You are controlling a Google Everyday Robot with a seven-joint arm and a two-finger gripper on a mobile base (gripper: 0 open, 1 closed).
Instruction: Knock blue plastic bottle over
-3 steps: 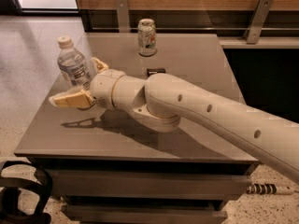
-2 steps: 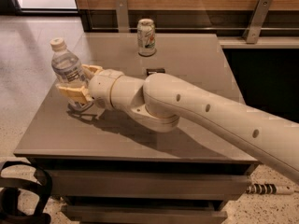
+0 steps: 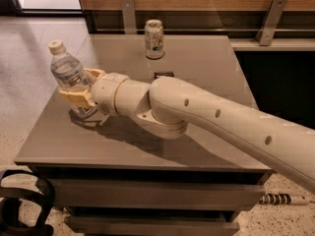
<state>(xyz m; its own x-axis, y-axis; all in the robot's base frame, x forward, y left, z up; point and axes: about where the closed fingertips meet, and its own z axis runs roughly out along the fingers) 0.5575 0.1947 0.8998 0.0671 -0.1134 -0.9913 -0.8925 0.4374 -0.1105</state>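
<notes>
On table (image 3: 206, 58), jaws straddle bottle (image 3: 66, 70) (arm (image 3: 216, 119) low).

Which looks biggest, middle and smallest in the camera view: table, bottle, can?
Largest: the table.
Next: the blue plastic bottle; the gripper is against its lower half.
Smallest: the soda can, though it stands farther from the camera, so bottle versus can is unsure.

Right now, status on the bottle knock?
Tool at blue plastic bottle, left edge of table. Bottle leaning, not down yet. Path clear; soda can at back.

The gripper (image 3: 78, 89) at the blue plastic bottle (image 3: 66, 68) partly hides it.
</notes>
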